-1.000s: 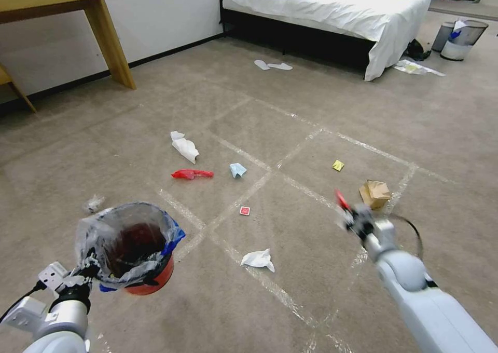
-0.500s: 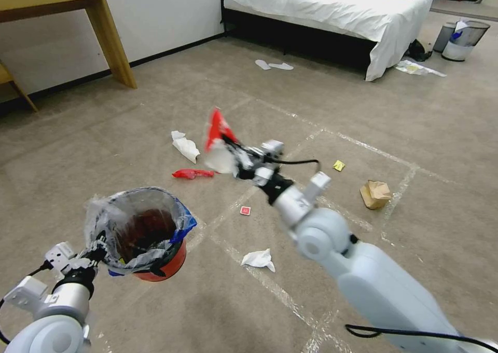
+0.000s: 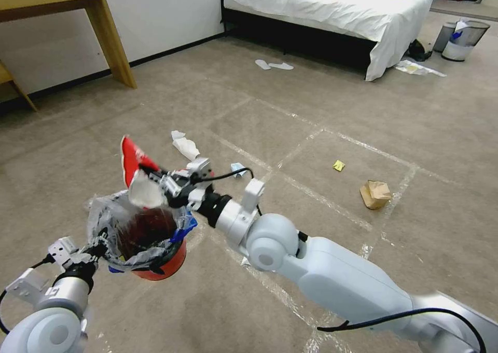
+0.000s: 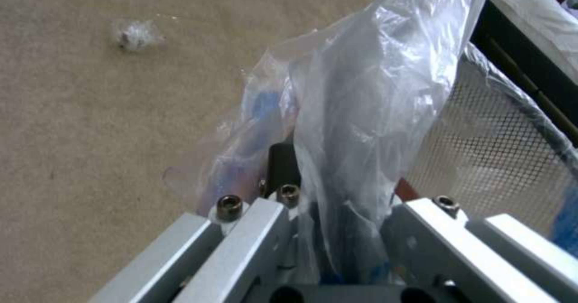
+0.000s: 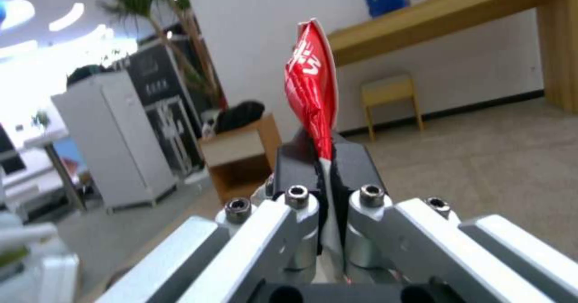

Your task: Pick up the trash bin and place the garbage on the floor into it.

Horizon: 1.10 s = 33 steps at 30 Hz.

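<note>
The right gripper [image 3: 155, 179] was pinched tight on a red wrapper [image 3: 132, 161], its black pads [image 5: 352, 167] pressed against the foil from both sides. It hovered just above the far rim of the trash bin [image 3: 155, 262], with the wrapper sticking up at about 11 o'clock from the bin's mouth. The left gripper [image 3: 96, 252] was clamped on the bin's rim and its crinkled clear liner [image 4: 361, 113] at about 8 o'clock, holding the bin up off the floor [image 3: 311, 109]. Beyond the bin, a white tissue [image 3: 184, 145] lay at 12 o'clock and a pale blue scrap [image 3: 237, 168] at 1 o'clock. Well apart at 3 o'clock were a yellow wrapper [image 3: 338, 165] and a brown paper bag [image 3: 374, 193].
</note>
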{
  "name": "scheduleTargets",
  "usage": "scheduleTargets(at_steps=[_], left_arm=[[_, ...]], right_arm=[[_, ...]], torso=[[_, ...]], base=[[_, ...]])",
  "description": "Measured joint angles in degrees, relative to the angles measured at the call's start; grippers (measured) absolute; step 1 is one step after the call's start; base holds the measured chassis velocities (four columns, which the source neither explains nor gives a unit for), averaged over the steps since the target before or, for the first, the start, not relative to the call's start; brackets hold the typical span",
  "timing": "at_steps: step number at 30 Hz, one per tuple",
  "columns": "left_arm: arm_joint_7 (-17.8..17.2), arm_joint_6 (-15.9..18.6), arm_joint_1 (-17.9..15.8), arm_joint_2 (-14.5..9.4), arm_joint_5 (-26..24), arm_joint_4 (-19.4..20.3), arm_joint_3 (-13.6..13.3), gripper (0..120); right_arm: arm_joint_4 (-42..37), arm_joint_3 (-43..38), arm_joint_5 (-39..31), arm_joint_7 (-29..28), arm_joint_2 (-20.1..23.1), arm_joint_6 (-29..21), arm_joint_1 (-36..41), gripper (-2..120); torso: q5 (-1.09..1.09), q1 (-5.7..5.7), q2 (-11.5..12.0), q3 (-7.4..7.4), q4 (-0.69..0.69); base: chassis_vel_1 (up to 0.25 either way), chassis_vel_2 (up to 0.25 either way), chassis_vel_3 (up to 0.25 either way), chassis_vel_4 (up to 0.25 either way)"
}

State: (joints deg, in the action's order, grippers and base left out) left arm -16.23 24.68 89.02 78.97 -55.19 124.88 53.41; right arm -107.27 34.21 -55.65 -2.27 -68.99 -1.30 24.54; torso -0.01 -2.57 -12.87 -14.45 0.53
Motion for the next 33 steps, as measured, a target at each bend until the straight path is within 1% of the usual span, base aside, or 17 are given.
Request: scheduleTargets(at_steps=[8, 10, 13, 28, 30, 31, 33], left_arm=[[0.0, -0.15, 0.39, 0.38, 0.0, 0.34, 0.22, 3], [0.0, -0.21, 0.55, 0.57, 0.02, 0.62, 0.27, 3], [0.0, -0.25, 0.61, 0.7, 0.04, 0.8, 0.29, 3], [-0.04, -0.48, 0.59, 1.14, 0.04, 0.84, 0.59, 3], [-0.04, -0.53, 0.63, 1.27, 0.07, 0.81, 0.62, 3], [-0.04, -0.53, 0.63, 1.27, 0.07, 0.81, 0.62, 3], [-0.04, -0.58, 0.65, 1.31, 0.08, 0.73, 0.67, 3]], right_arm=[[4.67, 3.26, 4.42, 0.06, -2.37, 1.25, -1.24, 0], [7.49, 4.15, 7.71, 0.42, -3.11, 2.12, -1.61, 0], [9.15, 4.9, 9.38, 0.73, -3.47, 2.41, -1.92, 0], [11.7, 7.84, 14.85, 1.06, -3.3, 2.74, -2.2, 1], [12.18, 8.18, 15.72, 1.07, -3.29, 3.11, -1.96, 11], [12.18, 8.18, 15.72, 1.07, -3.29, 3.11, -1.96, 11], [12.32, 8.46, 16.05, 1.08, -3.3, 3.31, -1.53, 22]], torso=[[-0.01, 0.0, 0.0, 0.0, -0.01], [-0.01, 0.0, 0.0, 0.0, 0.0], [0.0, 0.0, 0.0, 0.0, 0.0], [0.0, 0.0, 0.0, 0.0, 0.0], [0.0, 0.0, 0.0, 0.0, -0.01], [0.0, 0.0, 0.0, 0.0, -0.01], [0.0, 0.0, 0.0, 0.0, -0.01]], base=[[0.0, 0.0, 0.0, 0.0], [0.0, 0.0, 0.0, 0.0], [0.0, 0.0, 0.0, 0.0], [0.0, 0.0, 0.0, 0.0], [0.0, 0.0, 0.0, 0.0], [0.0, 0.0, 0.0, 0.0], [0.0, 0.0, 0.0, 0.0]])
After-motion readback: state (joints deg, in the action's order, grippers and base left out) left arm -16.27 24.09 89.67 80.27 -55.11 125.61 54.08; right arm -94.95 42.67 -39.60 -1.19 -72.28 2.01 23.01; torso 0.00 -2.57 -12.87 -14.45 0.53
